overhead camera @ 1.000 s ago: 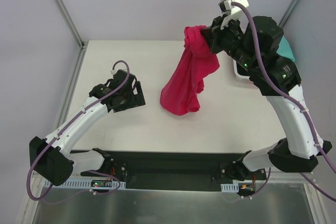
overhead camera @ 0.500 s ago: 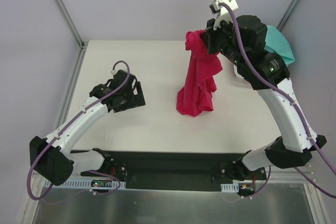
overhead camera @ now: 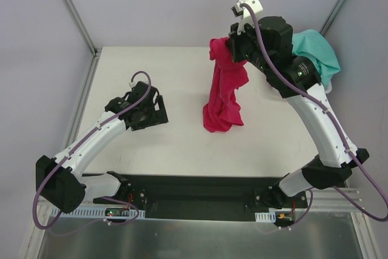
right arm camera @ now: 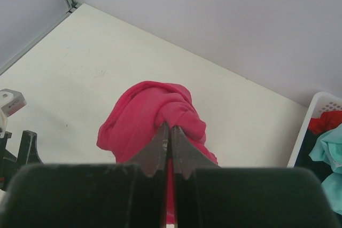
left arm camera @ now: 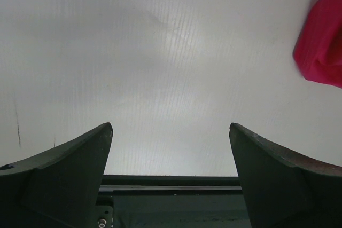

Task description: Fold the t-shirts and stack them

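A magenta-pink t-shirt [overhead camera: 225, 89] hangs bunched from my right gripper [overhead camera: 229, 47], which is shut on its top; the lower folds rest on the table. The right wrist view shows the same t-shirt [right arm camera: 144, 113] pinched between the closed jaws of that gripper [right arm camera: 170, 127]. A teal-mint t-shirt [overhead camera: 315, 53] lies behind the right arm, and it shows again as the teal t-shirt [right arm camera: 328, 150] in the basket, beside a red one [right arm camera: 326, 121]. My left gripper [overhead camera: 159, 108] hovers open over the table's left half, empty. A corner of the pink t-shirt [left arm camera: 323, 41] appears in the left wrist view.
A white plastic basket [right arm camera: 310, 126] stands at the table's far right. The white table [overhead camera: 139, 65] is bounded by frame posts and grey walls at the back. A black rail [overhead camera: 194, 189] runs along the near edge between the arm bases.
My right gripper has carried the pink t-shirt leftward and lower, so it now hangs narrower and more upright. The teal t-shirt is more exposed. The left arm has stayed still.
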Tool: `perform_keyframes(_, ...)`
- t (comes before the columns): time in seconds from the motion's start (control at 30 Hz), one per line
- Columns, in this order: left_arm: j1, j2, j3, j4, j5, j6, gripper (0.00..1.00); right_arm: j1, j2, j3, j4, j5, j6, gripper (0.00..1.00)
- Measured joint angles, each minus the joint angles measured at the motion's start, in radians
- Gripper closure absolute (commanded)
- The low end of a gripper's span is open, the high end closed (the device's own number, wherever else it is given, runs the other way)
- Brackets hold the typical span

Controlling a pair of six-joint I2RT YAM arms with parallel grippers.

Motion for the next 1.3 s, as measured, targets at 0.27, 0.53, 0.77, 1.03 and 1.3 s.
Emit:
perform_keyframes(0.27,0.000,0.001,-0.003,0.000,0.000,0.000,0.09,-0.011,-0.039,-0.200,0.063,-0.010,0.048,0.08)
perform_keyframes(0.53,0.000,0.020,-0.004,0.008,0.009,0.000,0.09,-0.062,-0.156,-0.391,0.085,-0.023,0.115,0.13)
perform_keyframes(0.77,-0.002,0.028,-0.004,0.025,0.026,0.000,0.09,-0.306,-0.436,-0.792,0.143,-0.156,0.309,0.19)
perform_keyframes(1.03,-0.029,0.079,-0.004,0.027,0.028,0.000,0.09,-0.354,-0.433,-1.041,0.164,-0.225,0.413,0.25)
perform_keyframes(1.3,-0.042,0.097,-0.004,0.029,0.030,0.000,0.08,-0.356,-0.420,-1.133,0.180,-0.248,0.482,0.27)
